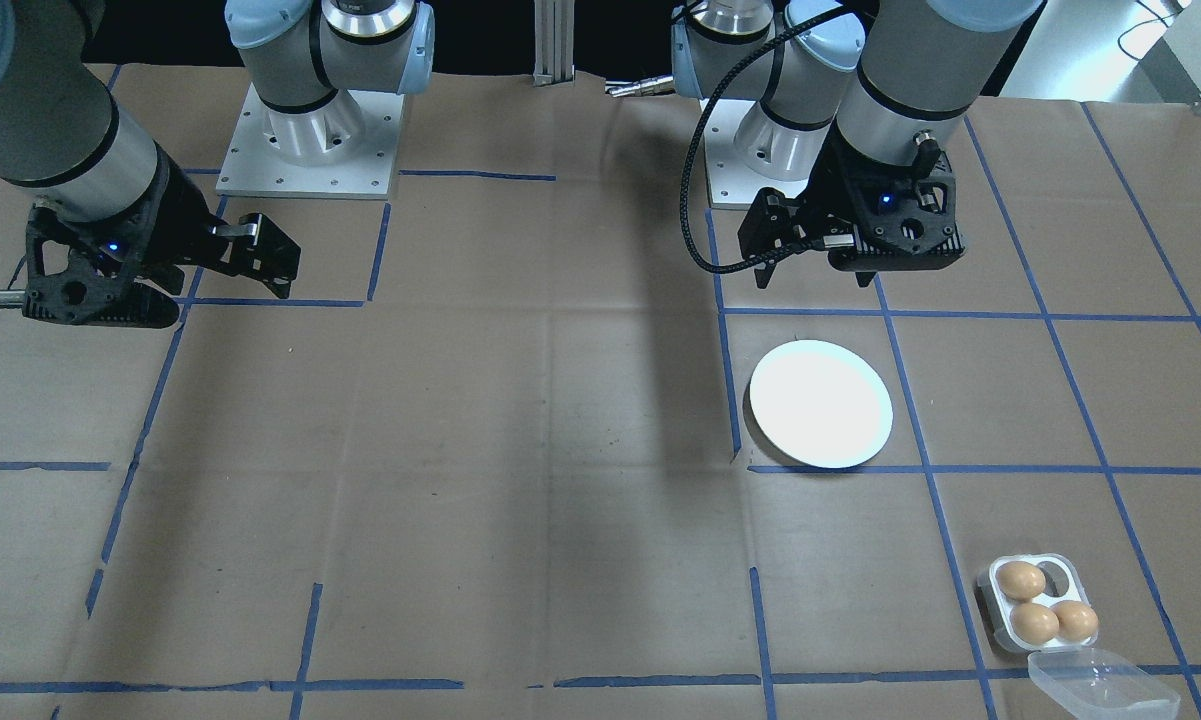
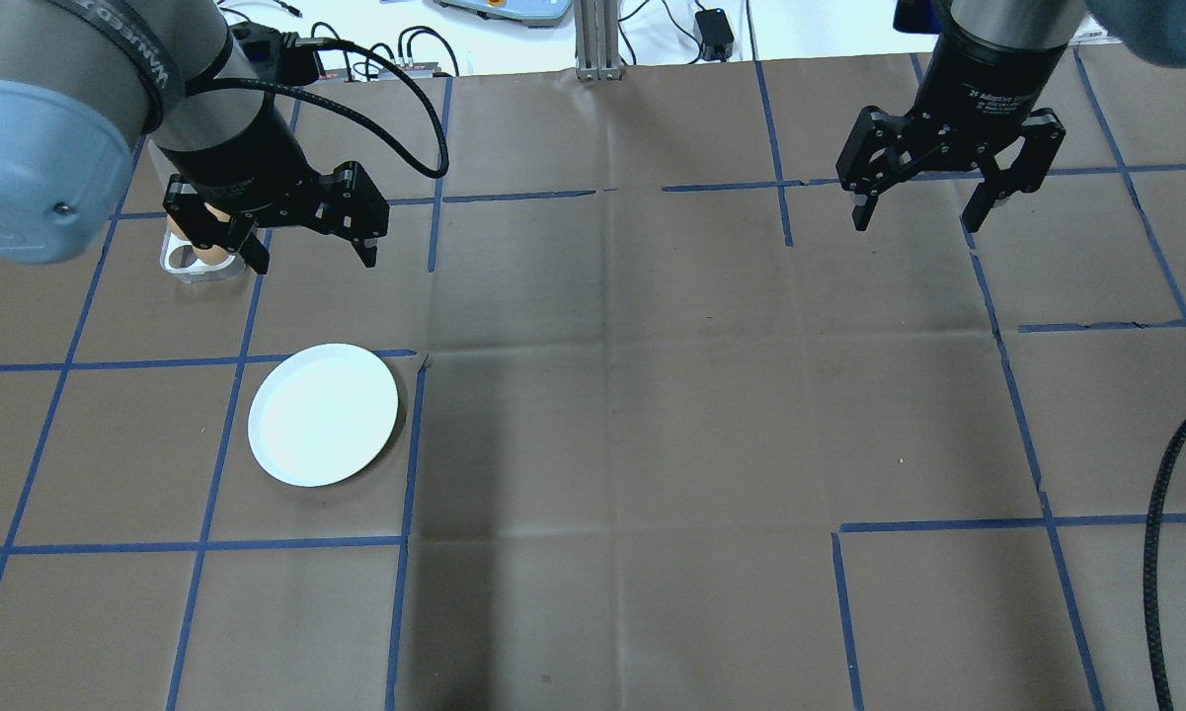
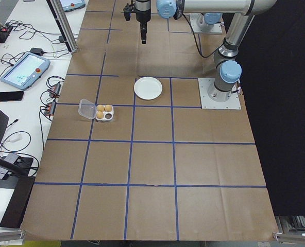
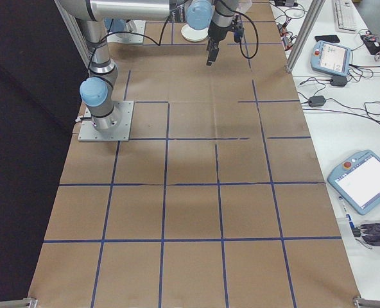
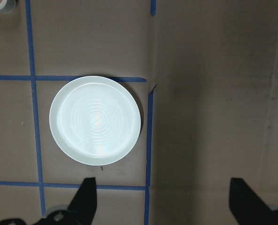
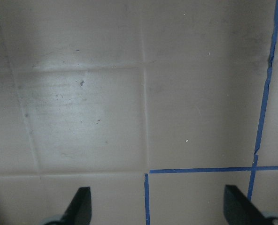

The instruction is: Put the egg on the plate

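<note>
The round white plate (image 1: 820, 403) (image 2: 323, 414) lies flat on the brown paper, with nothing on it. In the left wrist view the plate (image 5: 95, 120) shows faint concentric rings. Three brown eggs (image 1: 1035, 622) sit in a small clear egg tray (image 1: 1058, 573) (image 3: 104, 112), apart from the plate. My left gripper (image 2: 311, 247) (image 5: 162, 197) hangs open and empty high over the table, near the plate; it partly hides the tray (image 2: 186, 265) in the overhead view. My right gripper (image 2: 918, 212) (image 6: 158, 201) is open and empty far to the other side.
The tray's clear lid (image 1: 1100, 685) lies open beside it. Blue tape lines (image 2: 410, 444) grid the paper. Both arm bases (image 1: 310, 140) stand at the robot's edge. Tablets and cables (image 3: 23, 72) lie on a side bench.
</note>
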You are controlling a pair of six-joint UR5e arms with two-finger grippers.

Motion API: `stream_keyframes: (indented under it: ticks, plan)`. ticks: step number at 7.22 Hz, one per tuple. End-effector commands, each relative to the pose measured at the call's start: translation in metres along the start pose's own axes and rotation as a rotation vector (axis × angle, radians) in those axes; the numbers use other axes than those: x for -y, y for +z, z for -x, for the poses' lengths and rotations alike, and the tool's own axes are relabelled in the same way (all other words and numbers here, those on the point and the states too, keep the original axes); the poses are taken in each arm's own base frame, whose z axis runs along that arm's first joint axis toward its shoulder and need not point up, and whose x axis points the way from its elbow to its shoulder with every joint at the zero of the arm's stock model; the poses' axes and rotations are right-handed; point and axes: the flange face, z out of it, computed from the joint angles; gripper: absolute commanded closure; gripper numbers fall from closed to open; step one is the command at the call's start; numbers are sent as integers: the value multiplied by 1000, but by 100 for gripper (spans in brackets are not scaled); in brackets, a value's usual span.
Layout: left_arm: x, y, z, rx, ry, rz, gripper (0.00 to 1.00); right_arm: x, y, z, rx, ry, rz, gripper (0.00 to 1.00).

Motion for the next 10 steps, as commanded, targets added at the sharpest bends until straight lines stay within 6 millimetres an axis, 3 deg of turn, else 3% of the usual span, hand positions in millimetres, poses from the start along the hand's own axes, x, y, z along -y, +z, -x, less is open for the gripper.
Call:
stream_keyframes:
  ticks: [1, 2, 5, 7, 8, 9, 10]
  plan:
    - [3, -6, 3, 1, -7, -14, 0, 0, 0, 0, 0, 0, 0, 0]
    - [8, -10, 11, 1, -20, -26, 0, 0, 0, 0, 0, 0, 0, 0]
    - [46, -7, 119, -14, -70, -23, 0, 0, 0, 0, 0, 0, 0, 0]
    - [111, 9, 193, -12, -16, -22, 0, 0, 0, 0, 0, 0, 0, 0]
    - [148, 12, 218, -7, -14, -41, 0, 0, 0, 0, 0, 0, 0, 0]
    - [173, 20, 236, -5, -7, -41, 0, 0, 0, 0, 0, 0, 0, 0]
    - [182, 38, 251, -10, 39, -17, 0, 0, 0, 0, 0, 0, 0, 0]
